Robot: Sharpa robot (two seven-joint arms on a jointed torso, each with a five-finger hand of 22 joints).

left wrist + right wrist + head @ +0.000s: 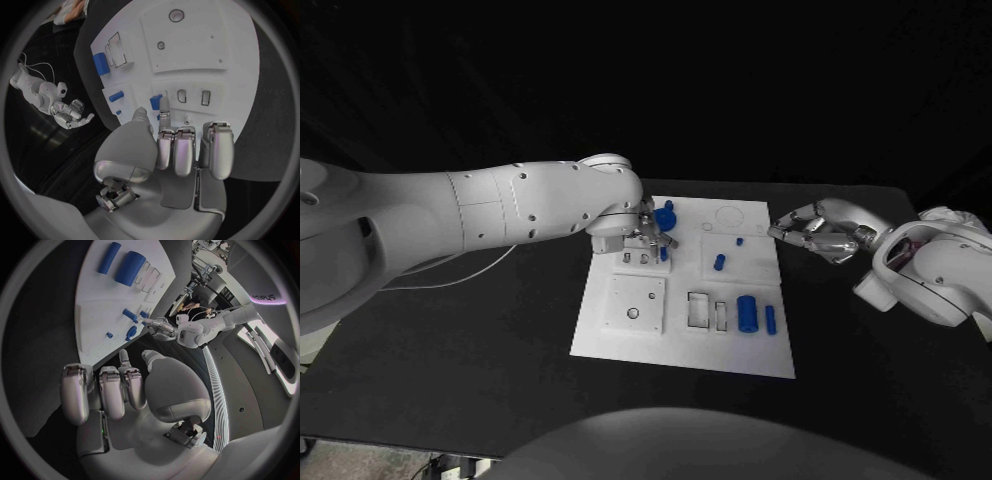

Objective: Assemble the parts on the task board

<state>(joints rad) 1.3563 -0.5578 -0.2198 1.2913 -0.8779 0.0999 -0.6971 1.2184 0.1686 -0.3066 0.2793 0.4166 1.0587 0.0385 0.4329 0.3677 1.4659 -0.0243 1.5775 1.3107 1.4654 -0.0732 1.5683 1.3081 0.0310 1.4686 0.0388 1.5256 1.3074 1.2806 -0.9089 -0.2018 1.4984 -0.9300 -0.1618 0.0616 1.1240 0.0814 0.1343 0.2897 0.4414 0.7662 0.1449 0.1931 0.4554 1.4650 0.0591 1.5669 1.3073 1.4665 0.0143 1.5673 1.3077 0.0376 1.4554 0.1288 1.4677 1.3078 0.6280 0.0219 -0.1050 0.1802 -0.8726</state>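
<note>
The left hand (646,232) reaches for a small blue part (155,101) over the task board's (639,340) far slots. The right hand (816,231), curled and empty, hovers off the board's right edge above bare black surface (459,380).

Black table (473,400) with 1 white task board (682,350), seemingly flat.

1. Looks like a robotics lab from where I'm driving: a black table (473,400) against a dark backdrop, nothing homey.
2. A white task board (682,300) with cut-out slots and small blue parts (747,313), clearly a test fixture.
3. White cables (452,272) trail across the table beside the arm.
</note>
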